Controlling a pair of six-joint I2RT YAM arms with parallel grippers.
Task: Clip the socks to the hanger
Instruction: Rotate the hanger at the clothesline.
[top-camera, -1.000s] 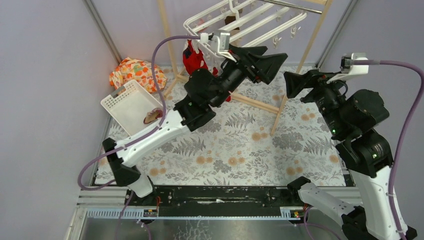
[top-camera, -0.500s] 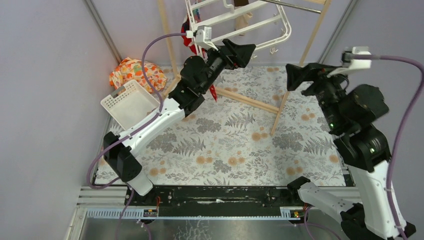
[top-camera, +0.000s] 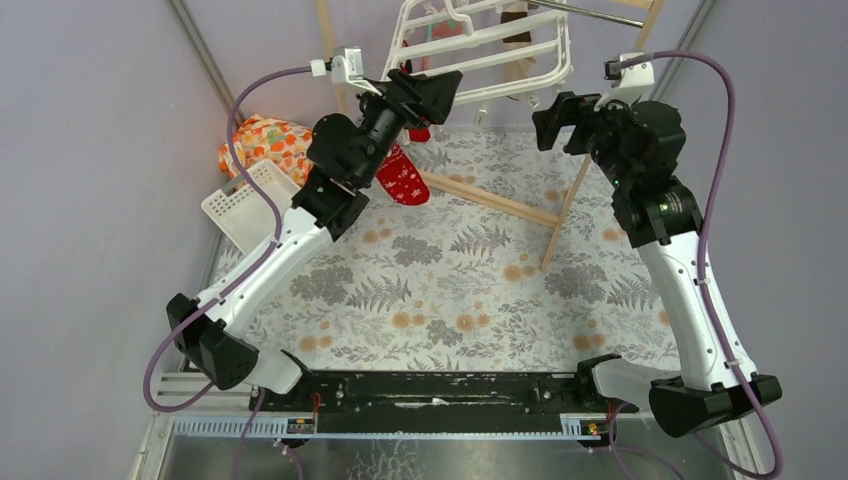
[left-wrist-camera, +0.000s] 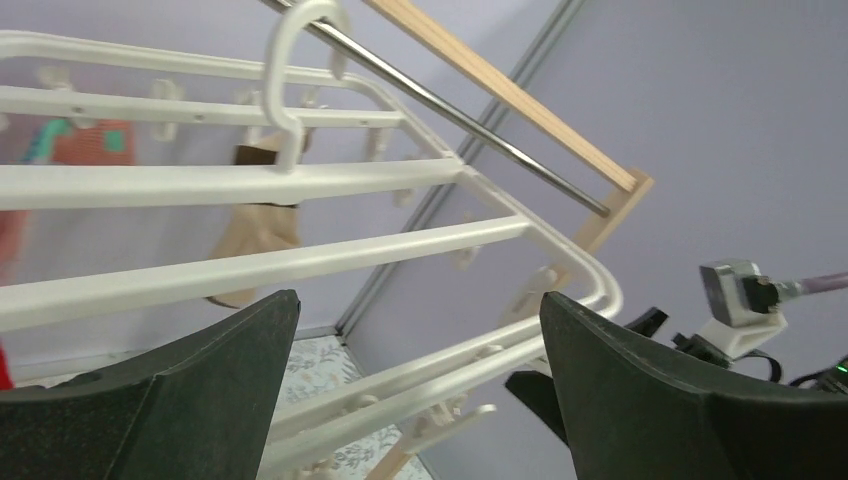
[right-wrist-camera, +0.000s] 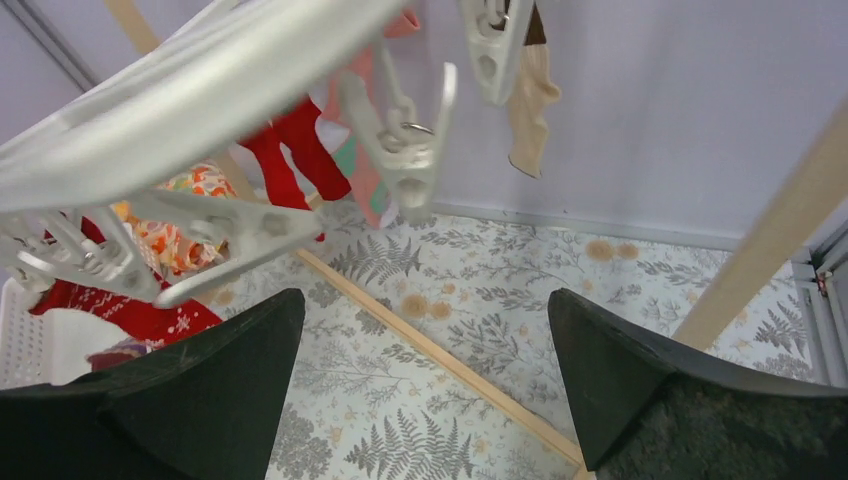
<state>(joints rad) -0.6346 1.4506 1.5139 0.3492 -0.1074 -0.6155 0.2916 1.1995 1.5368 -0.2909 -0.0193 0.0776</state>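
The white grid hanger (top-camera: 490, 45) hangs tilted from a metal rod at the back. Its bars (left-wrist-camera: 250, 180) fill the left wrist view. A tan-toed sock (right-wrist-camera: 530, 95) and red socks (right-wrist-camera: 300, 145) dangle from it. Another red patterned sock (top-camera: 402, 178) shows under the left arm; I cannot tell whether it hangs or lies on the mat. My left gripper (top-camera: 445, 90) is open and empty just under the hanger's left part (left-wrist-camera: 418, 298). My right gripper (top-camera: 548, 118) is open and empty below the hanger's right end (right-wrist-camera: 425, 295), beneath the dangling clips (right-wrist-camera: 400, 150).
The wooden rack's poles (top-camera: 480, 197) cross the floral mat behind both grippers. A white slotted basket (top-camera: 245, 205) and an orange floral cloth bundle (top-camera: 270, 145) sit at the left. Purple walls close in on both sides.
My left arm has moved down and to the left under the hanger, which has tilted. My right arm has lowered and reached in toward the hanger's right end.
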